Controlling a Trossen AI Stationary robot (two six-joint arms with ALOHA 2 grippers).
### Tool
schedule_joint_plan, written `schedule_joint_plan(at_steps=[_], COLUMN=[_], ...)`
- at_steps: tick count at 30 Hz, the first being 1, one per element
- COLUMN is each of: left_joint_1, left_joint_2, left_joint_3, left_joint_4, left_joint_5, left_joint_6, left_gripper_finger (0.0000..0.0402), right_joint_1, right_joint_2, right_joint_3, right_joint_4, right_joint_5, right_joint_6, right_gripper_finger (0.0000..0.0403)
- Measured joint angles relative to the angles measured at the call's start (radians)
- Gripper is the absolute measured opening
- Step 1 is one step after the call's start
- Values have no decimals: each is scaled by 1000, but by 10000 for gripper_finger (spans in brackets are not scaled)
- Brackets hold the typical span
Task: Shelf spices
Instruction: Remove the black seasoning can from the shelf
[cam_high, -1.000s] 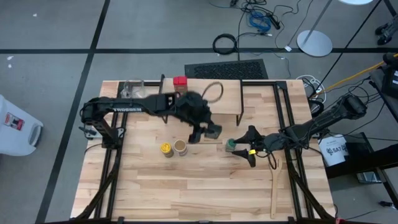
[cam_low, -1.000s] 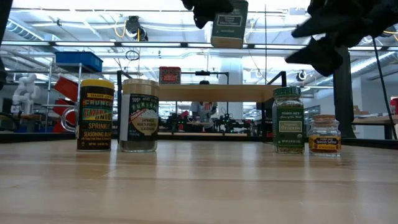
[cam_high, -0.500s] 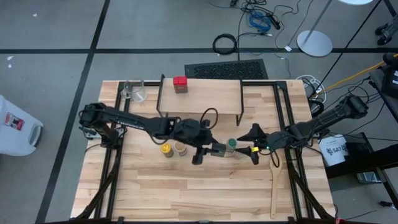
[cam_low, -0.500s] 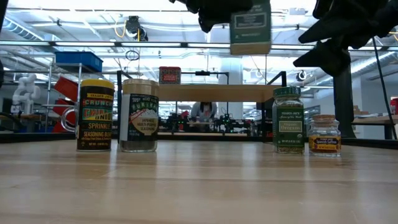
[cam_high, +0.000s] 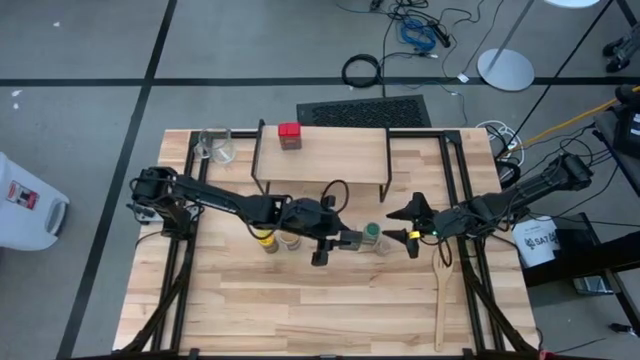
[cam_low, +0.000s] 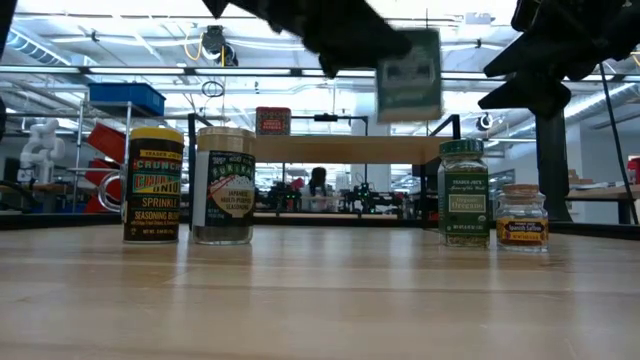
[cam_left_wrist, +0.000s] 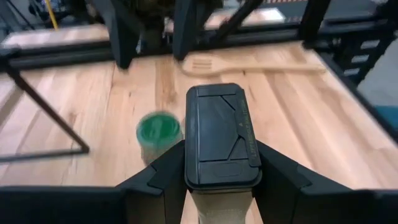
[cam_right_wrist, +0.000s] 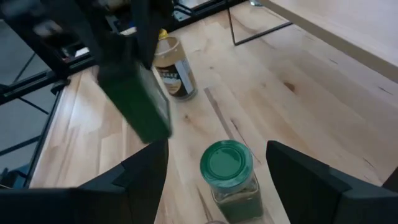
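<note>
The left gripper (cam_left_wrist: 217, 180) clamps the dark tin (cam_left_wrist: 220, 135) by its sides, lifted well clear of the table, on its way down from the shelf (cam_high: 330, 158), where only the red square tin (cam_high: 290, 134) stands. Just beside it, the right gripper (cam_high: 412, 222) hovers with fingers spread over the green-lidded jar (cam_right_wrist: 230, 177), seemingly lined up to grasp it, though nothing is held. The yellow jar (cam_low: 153, 184) and taller tan jar (cam_low: 224, 185) wait on the table, the tiny brown jar (cam_low: 522, 216) too
</note>
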Motion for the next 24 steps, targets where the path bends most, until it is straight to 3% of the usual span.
schedule_joint_plan(at_steps=[7,24], left_joint_1=[16,81], left_joint_2=[53,220], left_joint_3=[-45,-45], left_joint_4=[72,184], left_joint_5=[-53,-54], left_joint_6=[2,0], left_gripper_finger=[159,159], right_joint_1=[0,1], right_joint_2=[2,4], right_joint_3=[0,0], right_joint_4=[1,1], right_joint_5=[0,-5], right_joint_6=[1,3], right_gripper_finger=[258,258])
